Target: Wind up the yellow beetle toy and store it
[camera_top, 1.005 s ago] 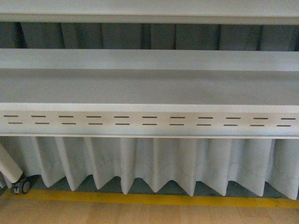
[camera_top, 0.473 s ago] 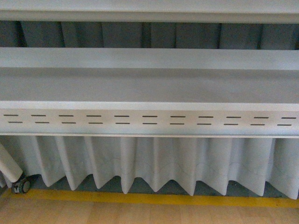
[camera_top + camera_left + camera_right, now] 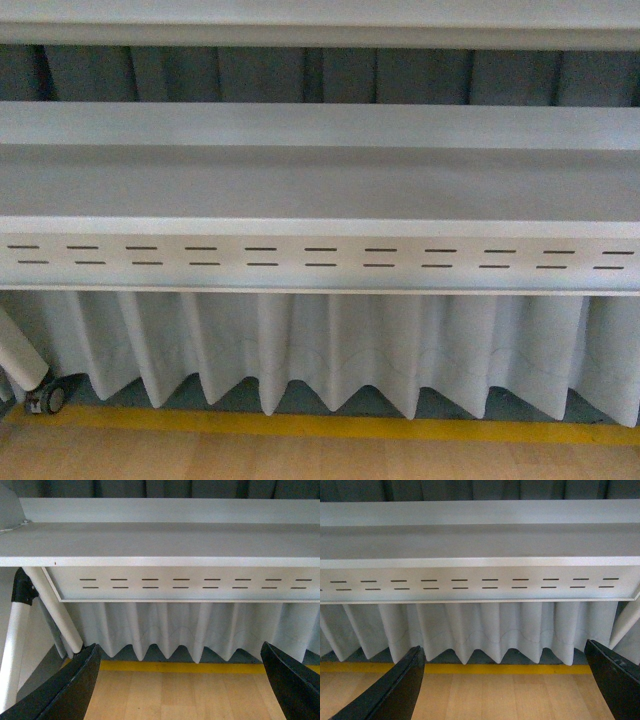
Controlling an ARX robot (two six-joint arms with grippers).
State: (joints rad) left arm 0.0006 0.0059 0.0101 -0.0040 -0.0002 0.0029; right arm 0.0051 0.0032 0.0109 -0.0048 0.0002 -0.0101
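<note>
Zero sightings, yellow beetle toy: not showing in any of the three views; location cannot be told.
Left gripper (image 3: pixel 180 680): jaws standing wide apart, holding nothing, black fingers (image 3: pixel 70 690) framing bare floor.
Right gripper (image 3: pixel 505 680): jaws likewise spread, gripping nothing.
Shelf (image 3: pixel 320 185): grey surface lying bare ahead, its front panel (image 3: pixel 320 262) bearing two rows of slots.
Curtain (image 3: pixel 330 345): pale pleats hanging below the shelf.
Floor (image 3: pixel 300 458): wood, with a yellow strip (image 3: pixel 320 427) running along the curtain's foot.
Caster (image 3: pixel 45 400): sitting at the far left beside a white leg.
</note>
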